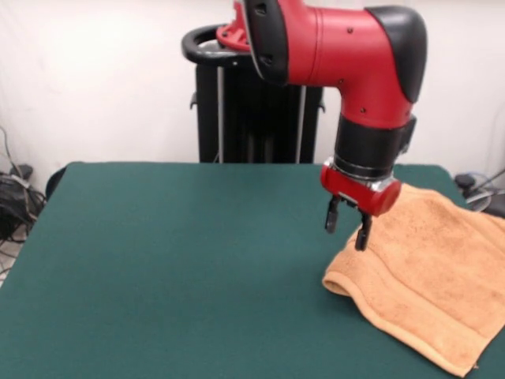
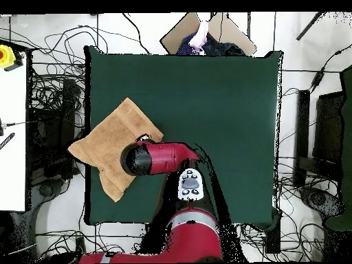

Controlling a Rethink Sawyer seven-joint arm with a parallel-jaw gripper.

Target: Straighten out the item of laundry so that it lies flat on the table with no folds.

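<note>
Front view: the towel (image 1: pixel 430 268) is seen lying at the picture's right side of the bench (image 1: pixel 173 268), folded over on itself, its rounded fold facing the open green surface and one part running past the bench edge. The fingers (image 1: pixel 349 223) hang just above the fold, fully parted, with nothing held between them.

The step in hand is judged to be a grasp on the upper layer near the fold. It would best be done by pinching only the top layer — not both — close to a free corner, then drawing it outward and low, so that the cloth unrolls rather than drags.

From overhead, the towel (image 2: pixel 110 148) is shown overhanging the bench (image 2: pixel 206 96) at one side edge, so any pull should be directed inward. Wide bare surface lies across the rest of the bench, and room for spreading is ample there.
</note>
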